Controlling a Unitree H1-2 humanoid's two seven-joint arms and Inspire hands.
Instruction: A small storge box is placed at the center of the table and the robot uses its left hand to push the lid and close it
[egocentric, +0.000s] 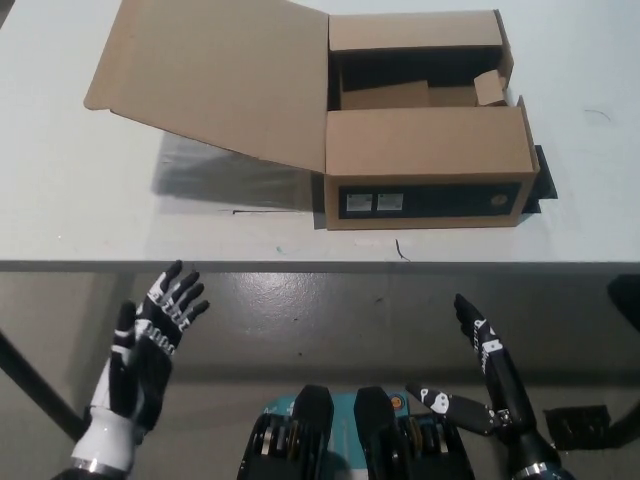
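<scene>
Cardboard storage box (425, 170) sitting mid-table (80, 220), lid (215, 80) flopped open leftward. We're guessing light, bendy flap, so pushing its outer edge. Left hand (150, 345) hovering below table edge, fingers spread, holding nothing; right hand (480, 335) resting low, open too.

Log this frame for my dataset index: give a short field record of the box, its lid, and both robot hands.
box: cardboard storage box on the white table, near its front edge
lid: lid open, swung out to the box's left, raised off the table
left robot hand: left robot hand open, fingers spread, below the table edge, touching nothing
right robot hand: right robot hand open, low at right, apart from the box
task state: lid not yet pushed
</scene>
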